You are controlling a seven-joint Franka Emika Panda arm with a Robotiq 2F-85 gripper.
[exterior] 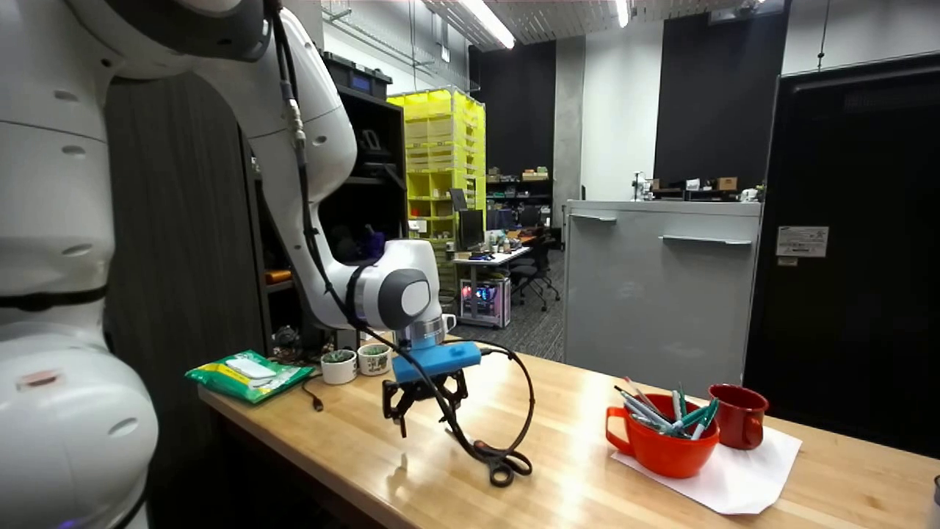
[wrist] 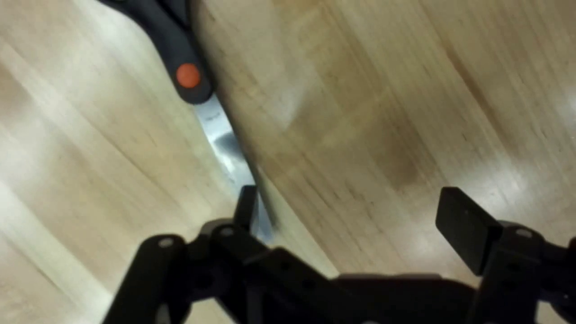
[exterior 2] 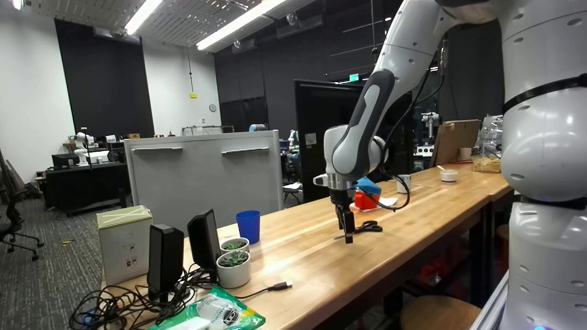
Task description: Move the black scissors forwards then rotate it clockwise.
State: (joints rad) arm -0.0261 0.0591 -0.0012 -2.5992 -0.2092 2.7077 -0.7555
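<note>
The black scissors [exterior: 507,463] lie on the wooden table [exterior: 587,507]; they also show in an exterior view [exterior 2: 369,226]. In the wrist view, the scissors' black handle with an orange pivot [wrist: 167,45] is at the upper left, its loops cut off by the frame's top edge. The silver blades run down to the lower middle. My gripper [wrist: 348,202] is open and empty above the table. Its left finger in the wrist view covers part of the blades near the tip; the right finger is over bare wood. The gripper also shows in both exterior views [exterior: 424,422] [exterior 2: 346,233].
A red bowl [exterior: 664,454] with pens and teal-handled tools and a dark red mug [exterior: 742,417] stand on white paper [exterior: 742,485]. Potted plants [exterior 2: 234,274], a blue cup [exterior 2: 248,228], speakers [exterior 2: 165,256] and a green packet [exterior: 250,378] stand at one end. A cable loops beside the gripper.
</note>
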